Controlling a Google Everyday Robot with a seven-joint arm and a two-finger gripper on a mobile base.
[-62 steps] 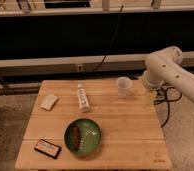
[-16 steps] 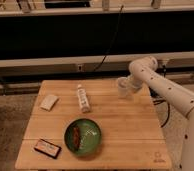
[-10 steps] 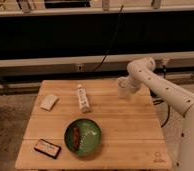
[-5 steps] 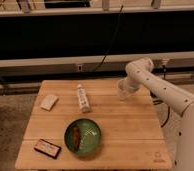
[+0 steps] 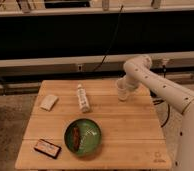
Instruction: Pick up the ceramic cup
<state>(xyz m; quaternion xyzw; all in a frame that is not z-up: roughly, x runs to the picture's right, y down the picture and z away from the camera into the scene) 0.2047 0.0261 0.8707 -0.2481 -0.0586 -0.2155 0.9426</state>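
Observation:
The ceramic cup point(image 5: 121, 91) is small and pale and stands upright near the far right edge of the wooden table point(image 5: 135, 130). My gripper point(image 5: 126, 85) is right at the cup, at its right side and rim, on the end of the white arm that reaches in from the right. The arm's end partly covers the cup's right side, so I cannot tell if they touch.
A white bottle-like tube point(image 5: 82, 97) lies at the table's far middle. A green bowl point(image 5: 83, 136) holding a brown item sits front centre. A pale packet point(image 5: 48, 102) lies at the left and a dark box point(image 5: 46, 148) at the front left corner.
The arm has swung left across the table's right edge and its end has closed in on the cup. The cup stays in about the same place.

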